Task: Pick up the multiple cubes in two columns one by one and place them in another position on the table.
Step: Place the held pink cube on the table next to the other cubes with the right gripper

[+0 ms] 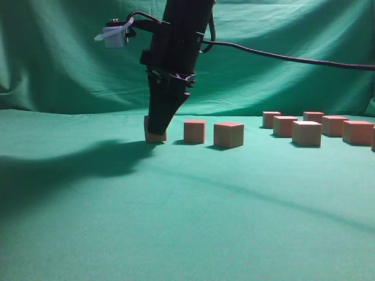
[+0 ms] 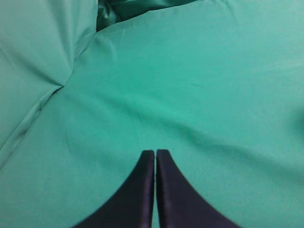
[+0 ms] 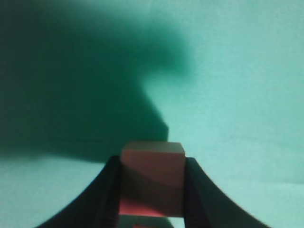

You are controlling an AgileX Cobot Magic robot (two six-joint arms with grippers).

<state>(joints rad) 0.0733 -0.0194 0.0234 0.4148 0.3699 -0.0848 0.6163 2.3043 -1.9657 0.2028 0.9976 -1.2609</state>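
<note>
Right pincer: clamped on one cube, fingers on both sides; cube resting on the bench.
Left pincer: fingers together, nothing between them, above bare cloth.
Placed cubes: two in a row at 3 o'clock of the gripped one.
Remaining cubes: two columns, far right.

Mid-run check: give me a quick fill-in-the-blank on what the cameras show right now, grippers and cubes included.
1. The right gripper is closed on a ____.
2. The left gripper has its jaws ____, with only green cloth beneath.
3. In the exterior view, the held cube is the ____most of a row of three with two more cubes.
4. That cube's top face is pinkish-____.

Missing words: cube; shut; left; red
</note>
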